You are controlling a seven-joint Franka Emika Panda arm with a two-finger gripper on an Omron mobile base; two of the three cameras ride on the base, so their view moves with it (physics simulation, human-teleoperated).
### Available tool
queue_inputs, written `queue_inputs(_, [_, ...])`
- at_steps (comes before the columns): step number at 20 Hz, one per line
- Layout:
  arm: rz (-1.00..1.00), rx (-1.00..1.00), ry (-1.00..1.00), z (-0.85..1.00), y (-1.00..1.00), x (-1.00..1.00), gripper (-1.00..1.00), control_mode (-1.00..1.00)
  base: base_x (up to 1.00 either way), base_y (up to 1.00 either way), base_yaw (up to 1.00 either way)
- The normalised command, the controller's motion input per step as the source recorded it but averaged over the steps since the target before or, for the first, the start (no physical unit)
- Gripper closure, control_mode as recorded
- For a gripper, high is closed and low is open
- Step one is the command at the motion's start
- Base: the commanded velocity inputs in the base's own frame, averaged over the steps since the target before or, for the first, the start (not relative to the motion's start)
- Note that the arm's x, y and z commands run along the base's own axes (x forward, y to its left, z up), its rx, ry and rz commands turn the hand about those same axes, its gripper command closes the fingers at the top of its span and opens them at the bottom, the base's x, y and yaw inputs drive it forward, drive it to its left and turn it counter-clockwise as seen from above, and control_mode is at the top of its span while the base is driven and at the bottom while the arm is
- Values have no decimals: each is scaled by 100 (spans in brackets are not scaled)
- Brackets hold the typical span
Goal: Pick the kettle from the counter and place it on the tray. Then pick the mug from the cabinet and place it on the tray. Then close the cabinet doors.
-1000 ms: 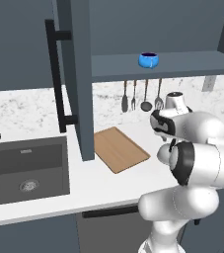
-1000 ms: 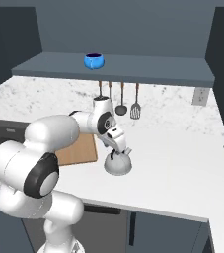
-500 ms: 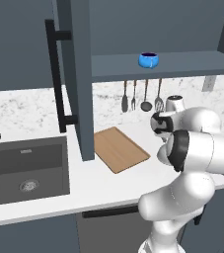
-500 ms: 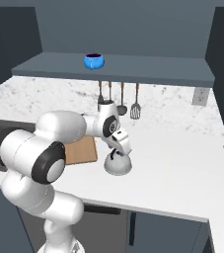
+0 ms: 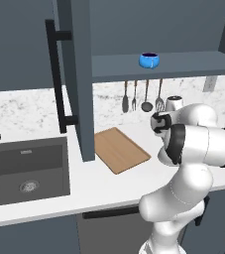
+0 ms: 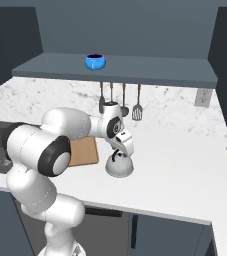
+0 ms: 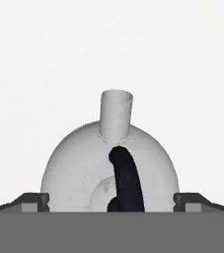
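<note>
Left base view: mug (image 5: 148,60) alone on cabinet (image 5: 183,63) shelf, near shelf's front edge; cabinet door (image 5: 78,79) swung open, bar handle facing camera. Tray (image 5: 121,149) bare, flat on counter (image 5: 99,184) beside sink (image 5: 27,166). Arm blocks kettle.

Right base view: kettle (image 6: 119,166) upright on counter, just right of tray (image 6: 82,151), open worktop right and front. Gripper (image 6: 120,151) directly above it.

Hand view: kettle (image 7: 84,168) below, spout pointing away, black handle centred between fingertips (image 7: 34,201); jaws spread wide, released, grasping nothing.
</note>
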Motion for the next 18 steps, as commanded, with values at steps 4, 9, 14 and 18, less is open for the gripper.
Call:
queue_inputs(4, [0, 0, 0, -9, 0, -10, 100, -100, 0, 0, 0])
queue_inputs(9, [0, 0, 0, -9, 2, -1, 100, -100, 0, 0, 0])
queue_inputs(14, [0, 0, 0, -3, 2, -5, 100, -100, 0, 0, 0])
queue_inputs(18, [0, 0, -1, 1, 13, -4, 100, -100, 0, 0, 0])
